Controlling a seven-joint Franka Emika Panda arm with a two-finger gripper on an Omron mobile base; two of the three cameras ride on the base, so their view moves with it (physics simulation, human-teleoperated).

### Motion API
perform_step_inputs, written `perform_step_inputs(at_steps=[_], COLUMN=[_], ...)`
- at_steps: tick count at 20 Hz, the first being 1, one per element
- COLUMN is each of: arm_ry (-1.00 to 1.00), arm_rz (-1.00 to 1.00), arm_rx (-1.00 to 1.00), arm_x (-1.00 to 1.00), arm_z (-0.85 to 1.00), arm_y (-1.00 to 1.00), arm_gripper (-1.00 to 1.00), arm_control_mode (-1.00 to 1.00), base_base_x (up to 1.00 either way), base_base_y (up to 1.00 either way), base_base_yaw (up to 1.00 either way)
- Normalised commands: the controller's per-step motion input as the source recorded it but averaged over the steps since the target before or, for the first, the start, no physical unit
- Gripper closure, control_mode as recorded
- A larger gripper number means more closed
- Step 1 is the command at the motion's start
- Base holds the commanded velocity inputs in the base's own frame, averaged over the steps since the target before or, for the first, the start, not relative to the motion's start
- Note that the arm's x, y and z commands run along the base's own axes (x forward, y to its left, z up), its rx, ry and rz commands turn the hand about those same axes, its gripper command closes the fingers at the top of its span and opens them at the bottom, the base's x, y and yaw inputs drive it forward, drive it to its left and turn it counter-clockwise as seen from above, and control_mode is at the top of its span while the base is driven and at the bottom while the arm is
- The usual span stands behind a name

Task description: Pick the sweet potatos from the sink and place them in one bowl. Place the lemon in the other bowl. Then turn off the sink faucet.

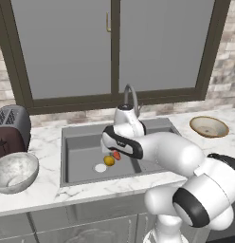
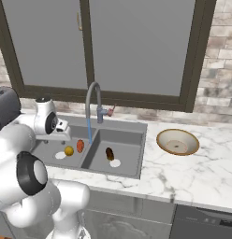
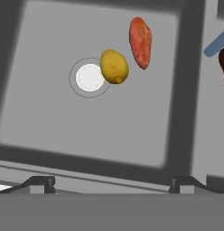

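Observation:
The sink (image 1: 79, 142) holds the yellow lemon (image 1: 109, 160) beside the left basin's pale drain. An orange-red sweet potato (image 1: 116, 154) lies just past it. In the hand view the lemon (image 3: 114, 66) and the orange-red sweet potato (image 3: 140, 42) lie close together below me. The dark sweet potato (image 2: 109, 153) rests in the right basin near its drain. My gripper (image 3: 114, 184) hangs open above the left basin, holding nothing. A blue stream runs from the faucet (image 2: 92, 100). The marbled bowl (image 1: 15, 172) sits on the left counter, the tan bowl (image 2: 177, 141) on the right.
A toaster (image 1: 10, 130) stands behind the marbled bowl at the far left. A window and a brick wall rise behind the sink. The divider (image 2: 91, 148) separates the two basins.

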Motion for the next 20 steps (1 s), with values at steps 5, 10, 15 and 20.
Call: perform_step_inputs(at_steps=[5, 10, 15, 20], arm_ry=[0.0, 0.01, 0.02, 0.01], arm_rz=[0.0, 0.0, 0.0, 0.0], arm_rx=[-0.01, 0.0, -0.01, 0.0], arm_x=[0.06, 0.1, 0.14, 0.14], arm_z=[-0.27, -0.27, -0.28, -0.25], arm_y=[0.0, 0.0, 0.0, 0.0], arm_gripper=[-1.0, -1.0, -1.0, -1.0], arm_control_mode=[-1.0, -1.0, -1.0, -1.0], base_base_x=[0.0, 0.0, 0.0, 0.0], base_base_y=[0.0, 0.0, 0.0, 0.0], base_base_yaw=[0.0, 0.0, 0.0, 0.0])
